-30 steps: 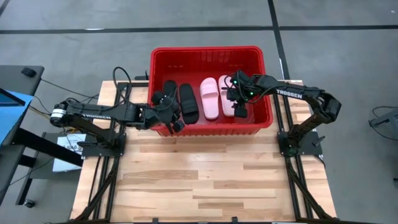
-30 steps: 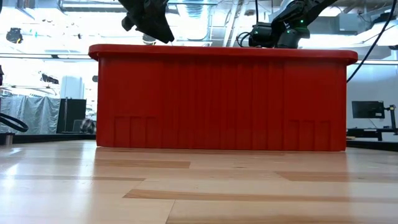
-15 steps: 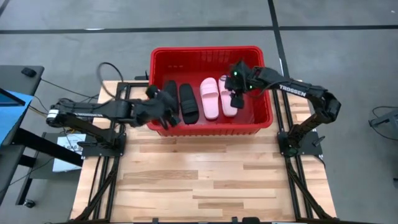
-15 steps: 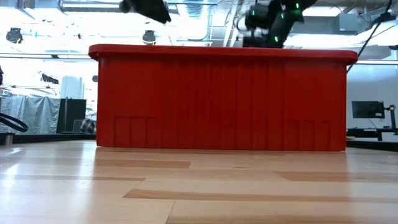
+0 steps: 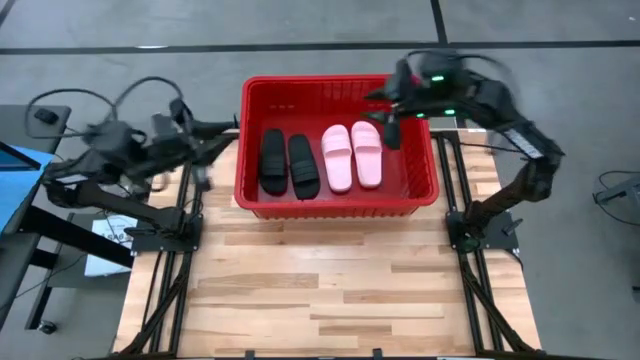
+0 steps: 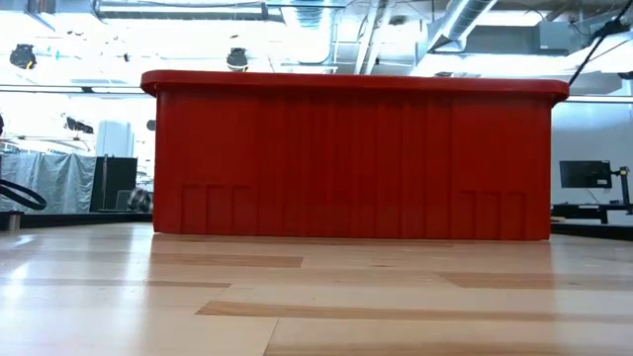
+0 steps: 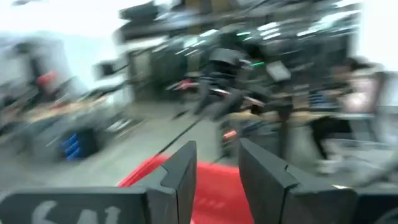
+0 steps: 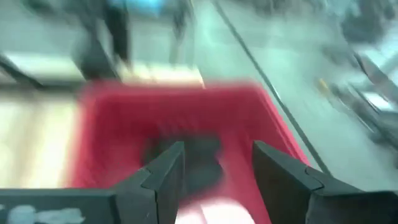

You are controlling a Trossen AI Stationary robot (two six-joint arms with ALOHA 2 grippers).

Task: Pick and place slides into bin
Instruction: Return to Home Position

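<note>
wooden table [image 5: 330,290] carries the red bin [image 5: 335,80] at its far side. from the low camera only the front wall of the bin is seen, standing flat on the boards. the left arm [image 5: 105,160] is folded beside the bin, over the left edge of the table. the right arm [image 5: 492,96] is lifted above the far right corner of the bin. inside the bin, side by side in one row, lie two black slides [image 5: 273,160] in the left half and two pink slides [image 5: 337,158] in the right half, all strap side up. the left gripper [image 7: 216,149] has its jaws a little apart, with nothing between them. the right gripper [image 8: 217,152] has its jaws wider apart and also holds nothing.
</note>
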